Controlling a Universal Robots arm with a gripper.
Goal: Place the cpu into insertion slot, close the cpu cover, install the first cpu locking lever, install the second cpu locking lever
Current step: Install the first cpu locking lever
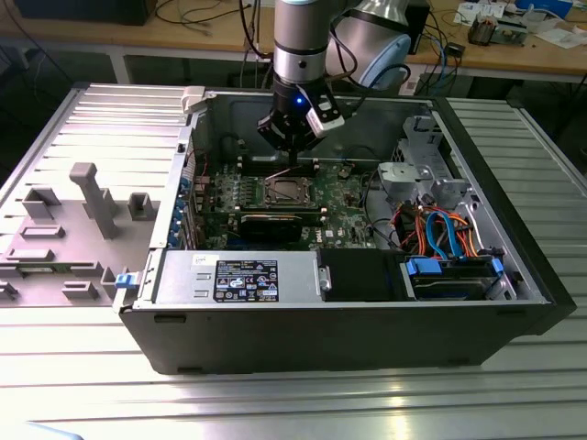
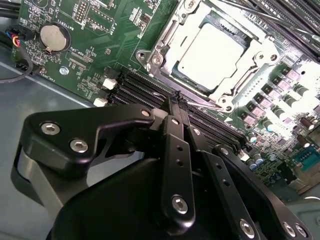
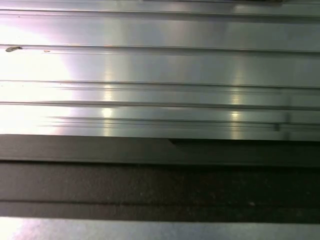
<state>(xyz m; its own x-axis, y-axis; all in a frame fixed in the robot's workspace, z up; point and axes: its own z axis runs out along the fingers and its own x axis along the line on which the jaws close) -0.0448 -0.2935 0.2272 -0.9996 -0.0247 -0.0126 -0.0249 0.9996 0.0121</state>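
Observation:
The cpu [image 2: 212,50] lies flat in the insertion slot [image 2: 172,75] on the green motherboard [image 2: 95,30], its silvery top showing through the window of the cpu cover [image 2: 260,52]. The cover is folded down over it. A thin metal locking lever [image 2: 202,104] runs along the socket's edge nearest my gripper. My gripper [image 2: 177,100] is shut, its black fingers [image 2: 176,145] pressed together, the tips right at that lever beside the memory slots. In the exterior view my gripper [image 1: 292,156] hangs just behind the socket [image 1: 284,191] inside the open computer case.
Black memory slots [image 2: 135,87] and a coin battery [image 2: 54,37] flank the socket. The case [image 1: 367,321] holds a power supply [image 1: 240,277], a drive cage [image 1: 422,179] and coloured cables [image 1: 440,234]. Grey fixtures [image 1: 92,197] stand on the aluminium table [image 3: 160,65] at the exterior view's left.

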